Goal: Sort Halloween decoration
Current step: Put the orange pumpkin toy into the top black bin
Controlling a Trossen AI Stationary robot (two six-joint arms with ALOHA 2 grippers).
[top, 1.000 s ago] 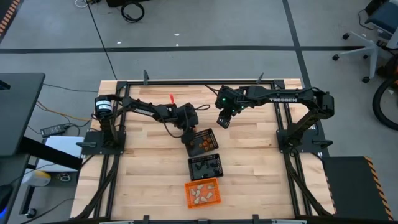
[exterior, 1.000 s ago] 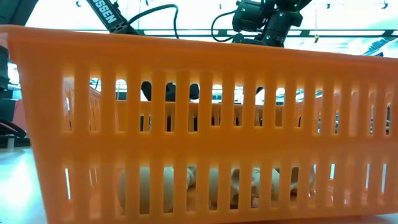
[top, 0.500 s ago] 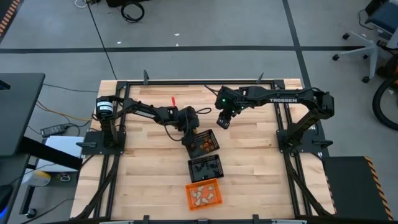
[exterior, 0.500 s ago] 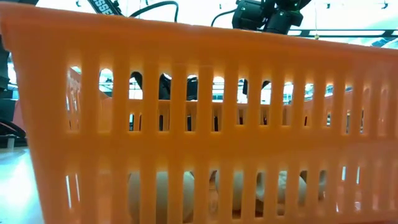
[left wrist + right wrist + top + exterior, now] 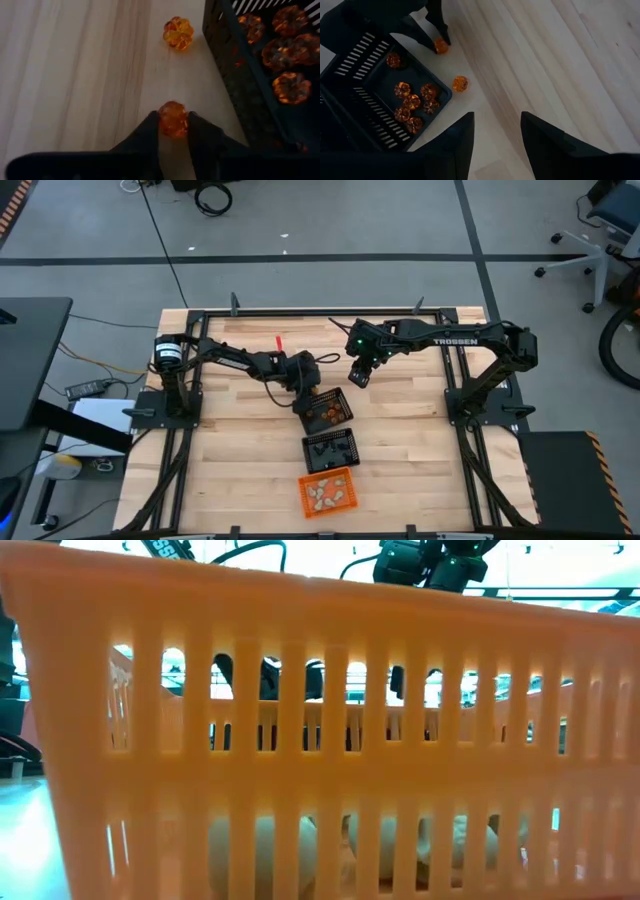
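Two small orange translucent pumpkin trinkets lie on the pale wood table [image 5: 75,75], just outside the black mesh basket [image 5: 240,85] that already has orange ones. Left gripper [image 5: 173,131] is pinching one pumpkin [image 5: 173,119] between its fingertips, low at the tabletop; the 2nd loose pumpkin [image 5: 178,33] sits near, approx. at 12 o'clock from it in left wrist view. Step in hand, I judge: picking orange pieces. Next move needs lift and carry over the basket wall, then release. Right gripper [image 5: 497,137] waits above, fingers spread, holding nothing.
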